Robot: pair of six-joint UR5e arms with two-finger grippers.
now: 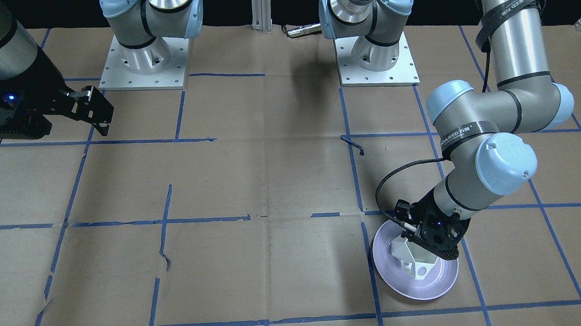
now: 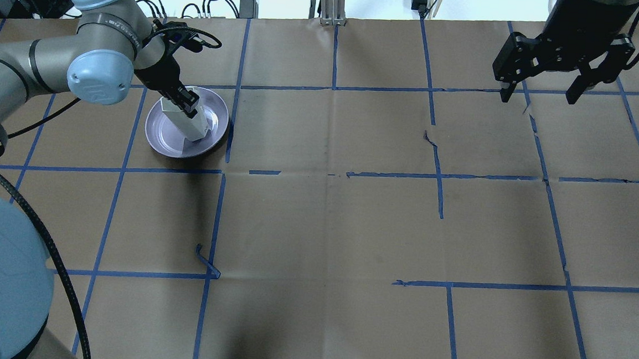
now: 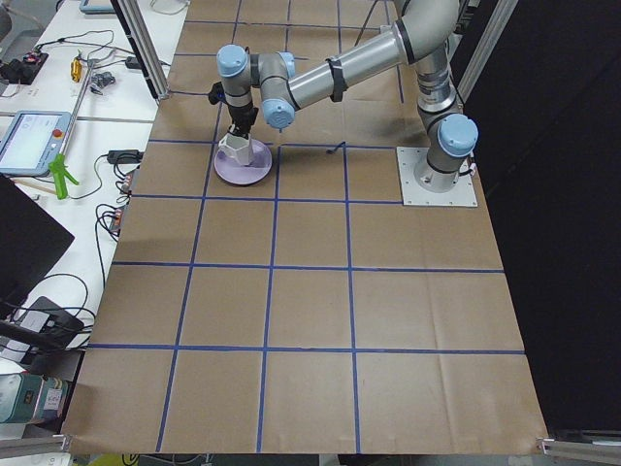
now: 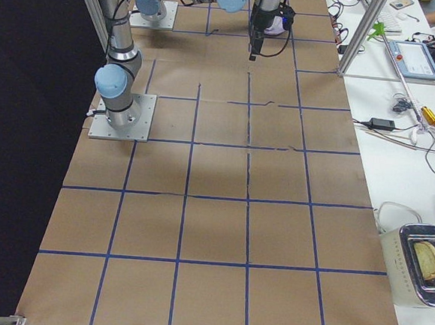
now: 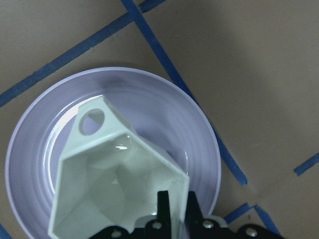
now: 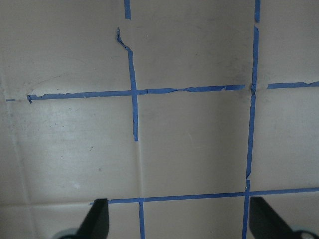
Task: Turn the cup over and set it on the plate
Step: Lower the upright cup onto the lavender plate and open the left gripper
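On the blue-taped table (image 2: pixel 349 231), a tape line (image 2: pixel 241 58) passing just beside the plate (image 2: pixel 158 136) at 3 o'clock, the left hand (image 2: pixel 187 106) grips the cup (image 2: pixel 195 127) by its rim over the plate, the cup tilted, long axis running 10 to 4 o'clock overhead, mouth toward the wrist; the right hand (image 2: pixel 538 97) hangs released, well apart.

I see a desk (image 2: pixel 349 231) papered in brown and gridded with blue tape (image 2: pixel 392 174). A white bench (image 4: pixel 406 158) strewn with cables (image 4: pixel 384 124) flanks one side, a black curtain (image 3: pixel 563 194) the other.
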